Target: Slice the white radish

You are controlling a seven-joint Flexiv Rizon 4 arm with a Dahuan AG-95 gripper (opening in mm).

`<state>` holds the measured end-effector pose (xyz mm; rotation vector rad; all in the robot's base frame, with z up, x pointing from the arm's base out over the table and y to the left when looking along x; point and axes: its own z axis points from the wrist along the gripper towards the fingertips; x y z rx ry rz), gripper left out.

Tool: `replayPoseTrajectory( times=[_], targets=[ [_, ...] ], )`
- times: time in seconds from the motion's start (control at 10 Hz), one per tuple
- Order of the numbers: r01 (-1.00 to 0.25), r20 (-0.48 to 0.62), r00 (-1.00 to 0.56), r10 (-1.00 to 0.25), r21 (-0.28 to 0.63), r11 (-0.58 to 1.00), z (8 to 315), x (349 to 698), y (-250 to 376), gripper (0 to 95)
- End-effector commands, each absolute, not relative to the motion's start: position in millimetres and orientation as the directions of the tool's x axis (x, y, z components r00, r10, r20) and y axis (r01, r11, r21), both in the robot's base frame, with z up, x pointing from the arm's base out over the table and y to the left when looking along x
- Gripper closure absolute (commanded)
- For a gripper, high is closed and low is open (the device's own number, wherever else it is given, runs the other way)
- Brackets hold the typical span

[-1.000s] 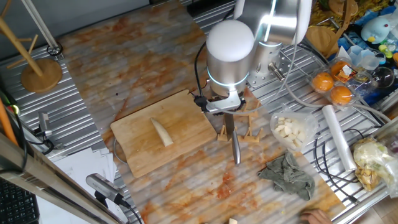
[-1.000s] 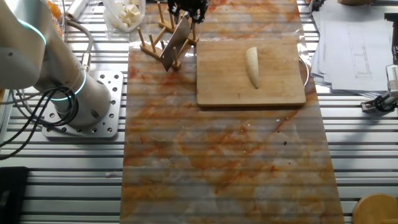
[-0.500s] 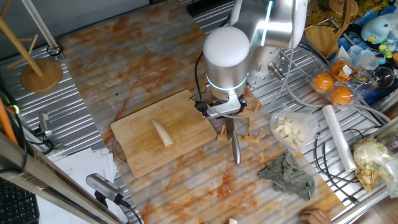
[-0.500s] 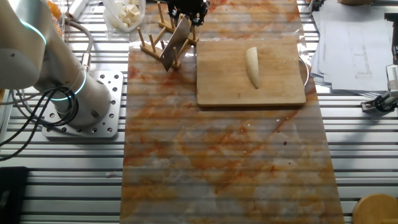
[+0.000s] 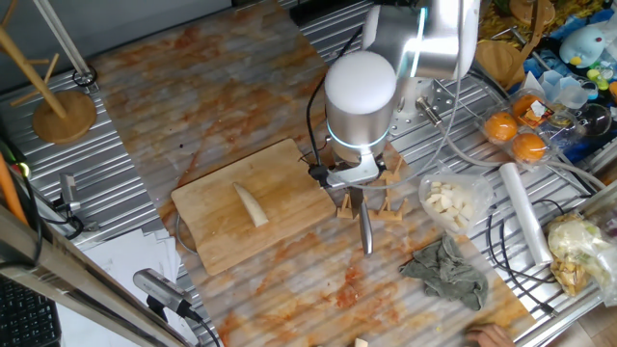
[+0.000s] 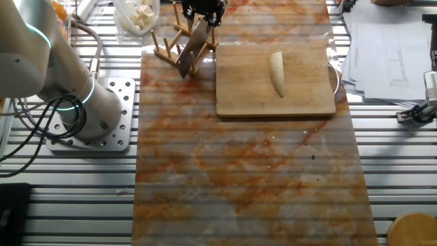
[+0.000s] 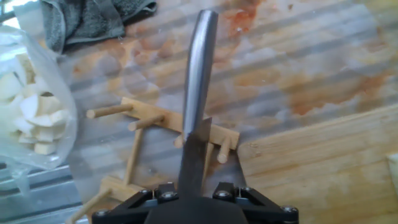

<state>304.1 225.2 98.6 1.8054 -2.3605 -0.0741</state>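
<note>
The white radish (image 5: 251,204) is a pale cream tapered strip lying whole on the wooden cutting board (image 5: 289,183); it also shows in the other fixed view (image 6: 276,73) on the board (image 6: 300,96). My gripper (image 5: 352,177) is to the right of the board, above a small wooden rack (image 5: 376,207), and is open over a knife (image 5: 364,229) resting in it. The blade (image 7: 198,74) points away from the hand over the rack (image 7: 140,134). In the other fixed view the gripper (image 6: 205,11) is over the knife (image 6: 190,46) in the rack left of the board.
A clear bag of pale cubes (image 5: 453,202) and a grey cloth (image 5: 445,272) lie right of the rack. Oranges (image 5: 516,135) and a plastic roll (image 5: 525,212) lie farther right. Papers (image 6: 382,48) lie beyond the board. The board's corner (image 7: 323,168) is near the blade.
The arm's body has shifted slightly to the right. The knife stays resting in the rack and the radish has not moved.
</note>
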Motion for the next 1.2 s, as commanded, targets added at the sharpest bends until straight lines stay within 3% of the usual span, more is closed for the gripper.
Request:
replayPoseTrajectory(
  times=[0.1,1.2],
  targets=[
    [-0.954,0.106,-0.253,-0.962,0.138,0.267,97,303,224,57.0],
    [-0.925,0.109,-0.357,-0.928,0.097,0.368,62,293,219,57.0]
  ],
)
